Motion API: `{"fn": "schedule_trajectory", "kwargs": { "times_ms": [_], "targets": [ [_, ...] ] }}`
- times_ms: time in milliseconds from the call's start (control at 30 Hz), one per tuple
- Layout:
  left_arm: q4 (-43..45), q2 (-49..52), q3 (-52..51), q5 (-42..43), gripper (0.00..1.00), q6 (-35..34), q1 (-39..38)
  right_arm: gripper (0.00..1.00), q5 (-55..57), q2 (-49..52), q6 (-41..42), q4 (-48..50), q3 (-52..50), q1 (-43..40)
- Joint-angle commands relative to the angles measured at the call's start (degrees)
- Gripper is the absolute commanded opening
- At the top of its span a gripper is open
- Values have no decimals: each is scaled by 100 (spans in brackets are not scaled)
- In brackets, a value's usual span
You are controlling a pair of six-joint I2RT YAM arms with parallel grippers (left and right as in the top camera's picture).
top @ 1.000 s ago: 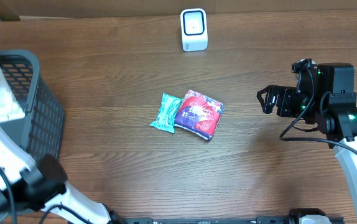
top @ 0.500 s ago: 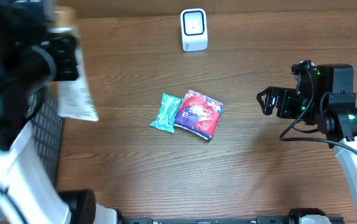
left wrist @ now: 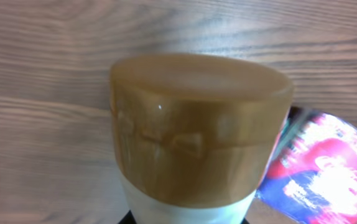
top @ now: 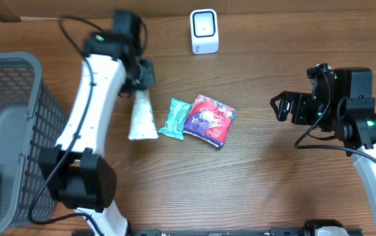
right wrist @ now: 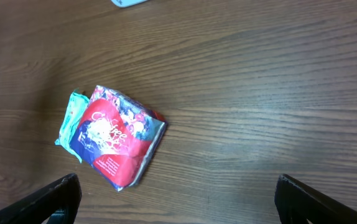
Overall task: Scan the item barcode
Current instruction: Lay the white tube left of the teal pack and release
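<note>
Tube (top: 141,118) in left claw (top: 142,88) points brown cap outward.

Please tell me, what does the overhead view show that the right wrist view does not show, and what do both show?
Only overhead: the grey basket, the whole scanner, and the left fingers shut on a white item.
Only right wrist: nothing new as a thing, just a closer look at the print on the red packet.
Both: the open right fingers, and the red packet touching the teal packet on the wooden table.
</note>
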Motion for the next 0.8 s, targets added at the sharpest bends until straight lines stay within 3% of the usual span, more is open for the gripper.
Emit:
{"fn": "schedule_trajectory", "kwargs": {
  "times_ms": [0,200,267,300,367,400,433,467,533,767],
  "targets": [
    [892,-105,-1093,-55,5,-184,-48,100,-31,7,-11,39,118,37],
    [2916,-94,-2612,-61,4,470,-46,100,-33,61,-11,76,118,37],
    [3447,-94,-2979,-57,9,511,-46,100,-35,87,-9,74,118,37],
    [3613,-94,-3101,-48,15,509,-46,100,-35,96,-9,66,118,37],
    [3755,-94,-3220,52,39,514,-66,100,-35,103,-9,52,118,39],
    [3766,-94,-3224,103,61,511,-74,100,-35,103,-9,48,118,37],
    [3766,-96,-3213,168,75,511,-81,100,-35,103,-11,44,118,37],
    [3742,-101,-3169,238,86,511,-81,100,-35,103,-11,42,118,39],
    [3471,-142,-2931,345,100,509,-81,100,-35,103,-9,42,118,39],
    [1399,-671,-647,-15,99,518,96,100,-35,103,-9,37,118,39]
  ]
}}
